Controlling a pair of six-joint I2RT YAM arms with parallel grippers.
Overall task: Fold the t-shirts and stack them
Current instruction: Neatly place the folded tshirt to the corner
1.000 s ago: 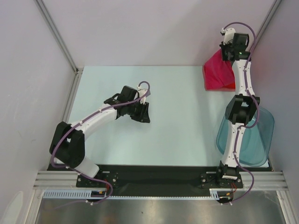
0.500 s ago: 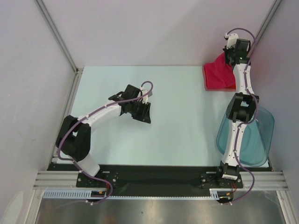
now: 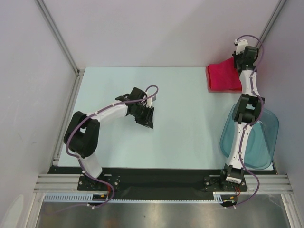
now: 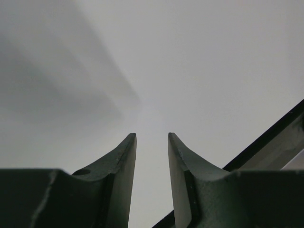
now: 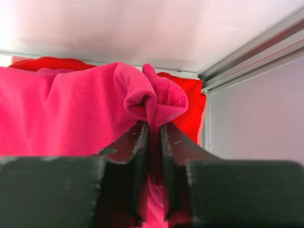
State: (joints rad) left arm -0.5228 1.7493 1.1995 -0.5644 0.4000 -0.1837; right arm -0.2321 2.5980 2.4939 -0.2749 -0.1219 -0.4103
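At the overhead view's upper right, the right gripper [image 5: 153, 127] clamps a fold of the magenta-pink t-shirt [image 5: 61, 114], the red t-shirt [image 5: 187, 102] just behind it, while the left gripper [image 4: 151, 137], jaws apart and empty, hangs well apart toward centre-left.

We're high up behind the arms, looking down on the whole bench [image 3: 180, 142], both arms reaching away from us. Over to the left wrist: we sit right behind the left gripper [image 4: 152, 152], low and very close, facing a pale blurred surface. Right wrist now: tucked in behind the right gripper [image 5: 154, 135], the pink shirt [image 5: 61, 123] filling the left and middle of the view, wall beyond. The top view shares that shirt, at the far right corner, and both grippers.
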